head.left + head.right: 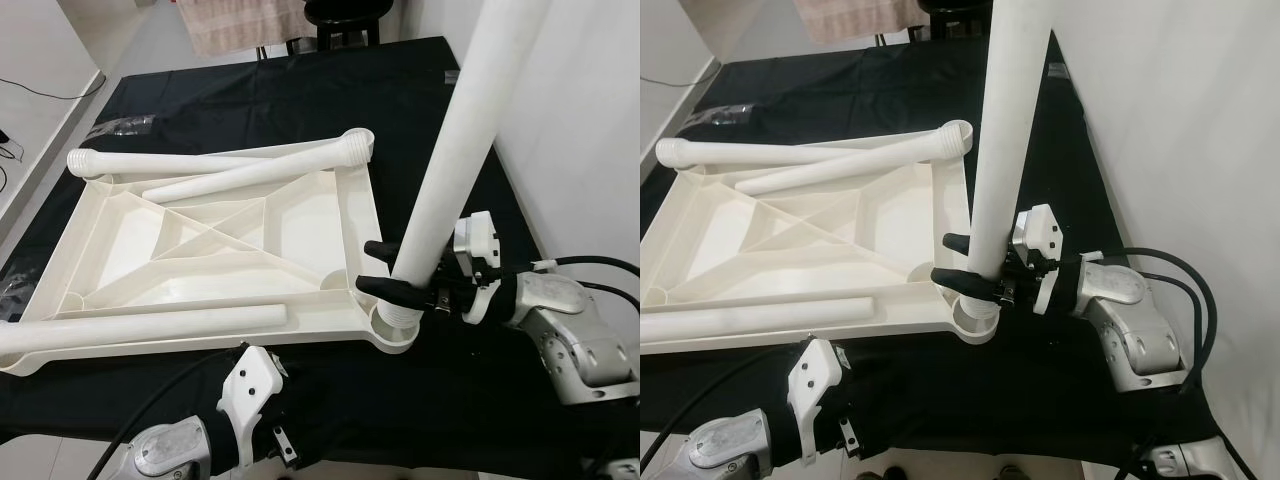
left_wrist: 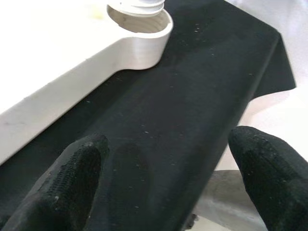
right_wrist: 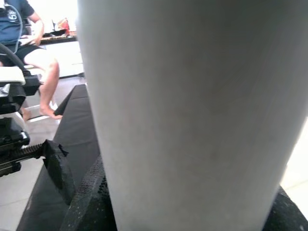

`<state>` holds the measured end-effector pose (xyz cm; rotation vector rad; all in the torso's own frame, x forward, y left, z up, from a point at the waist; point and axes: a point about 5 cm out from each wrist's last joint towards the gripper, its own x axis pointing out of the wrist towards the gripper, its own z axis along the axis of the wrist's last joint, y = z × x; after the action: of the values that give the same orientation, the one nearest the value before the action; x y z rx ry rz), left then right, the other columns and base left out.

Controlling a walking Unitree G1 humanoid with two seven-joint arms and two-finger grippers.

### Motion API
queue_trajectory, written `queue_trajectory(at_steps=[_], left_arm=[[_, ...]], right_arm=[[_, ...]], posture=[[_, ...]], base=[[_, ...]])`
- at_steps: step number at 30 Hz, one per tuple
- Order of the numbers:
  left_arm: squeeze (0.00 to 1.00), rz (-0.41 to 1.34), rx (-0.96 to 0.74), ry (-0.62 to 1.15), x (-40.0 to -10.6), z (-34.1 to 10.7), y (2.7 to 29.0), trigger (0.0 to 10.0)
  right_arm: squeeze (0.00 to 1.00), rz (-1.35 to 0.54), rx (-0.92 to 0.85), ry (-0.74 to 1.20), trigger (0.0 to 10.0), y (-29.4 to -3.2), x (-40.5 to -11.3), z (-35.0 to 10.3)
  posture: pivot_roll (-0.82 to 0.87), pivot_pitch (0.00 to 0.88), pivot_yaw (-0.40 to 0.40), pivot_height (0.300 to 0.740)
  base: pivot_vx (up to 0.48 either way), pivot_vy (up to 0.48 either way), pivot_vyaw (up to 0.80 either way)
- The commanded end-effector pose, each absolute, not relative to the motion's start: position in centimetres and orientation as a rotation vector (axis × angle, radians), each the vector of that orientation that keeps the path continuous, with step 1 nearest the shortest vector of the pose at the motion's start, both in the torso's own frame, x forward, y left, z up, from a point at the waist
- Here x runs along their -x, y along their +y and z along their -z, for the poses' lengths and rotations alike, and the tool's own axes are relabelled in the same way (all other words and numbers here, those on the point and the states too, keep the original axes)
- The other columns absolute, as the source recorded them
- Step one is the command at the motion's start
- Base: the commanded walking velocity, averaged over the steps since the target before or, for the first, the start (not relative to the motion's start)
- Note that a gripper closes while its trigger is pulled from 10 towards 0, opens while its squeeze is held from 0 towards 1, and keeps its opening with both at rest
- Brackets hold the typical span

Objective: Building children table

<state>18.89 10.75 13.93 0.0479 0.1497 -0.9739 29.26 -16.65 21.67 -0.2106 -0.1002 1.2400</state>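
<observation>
The right gripper (image 1: 385, 268) is clenched on the tall white plastic table leg (image 1: 455, 150), its 2 black fingers either side of the leg's lower end, which stands upright in the near right corner socket (image 1: 392, 330) of the upturned white plastic tabletop (image 1: 215, 250). The tabletop lies on a black cloth (image 1: 420, 110) over a raised table (3 more white legs rest across it). The left gripper (image 2: 163, 187) hovers spread above the cloth near that socket, holding nothing.
</observation>
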Motion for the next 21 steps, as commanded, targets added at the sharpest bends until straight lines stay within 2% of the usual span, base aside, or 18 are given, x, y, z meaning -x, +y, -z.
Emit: queue_trajectory(at_steps=[1,5,10,16,21], left_arm=[[0.0,0.992,-0.04,0.172,-18.4,-13.7,11.0,10.0],[0.0,1.015,-0.03,0.175,-18.1,-13.7,10.9,10.0],[0.0,1.035,-0.04,0.176,-17.8,-13.6,10.8,10.0],[0.0,1.049,-0.014,0.165,-17.8,-13.6,10.8,10.0],[0.0,1.058,-0.001,0.16,-17.9,-13.7,10.9,10.0]], right_arm=[[0.0,-1.296,0.187,0.087,10.0,-16.6,-28.8,-18.4],[0.0,-1.365,0.18,0.161,10.0,-17.0,-28.3,-17.8],[0.0,-1.389,0.163,0.16,10.0,-16.8,-28.4,-17.8],[0.0,-1.443,0.165,0.178,10.0,-14.9,-28.0,-16.5],[0.0,-1.441,0.152,0.163,10.0,-14.5,-28.5,-16.8]], posture=[[-0.06,0.284,0.104,0.74],[-0.06,0.282,0.103,0.74],[-0.06,0.277,0.105,0.74],[-0.04,0.268,0.11,0.74],[-0.04,0.273,0.109,0.74]], base=[[0.0,0.0,0.0],[0.0,0.0,0.0],[0.0,0.0,0.0],[0.0,0.0,0.0],[0.0,0.0,0.0]])
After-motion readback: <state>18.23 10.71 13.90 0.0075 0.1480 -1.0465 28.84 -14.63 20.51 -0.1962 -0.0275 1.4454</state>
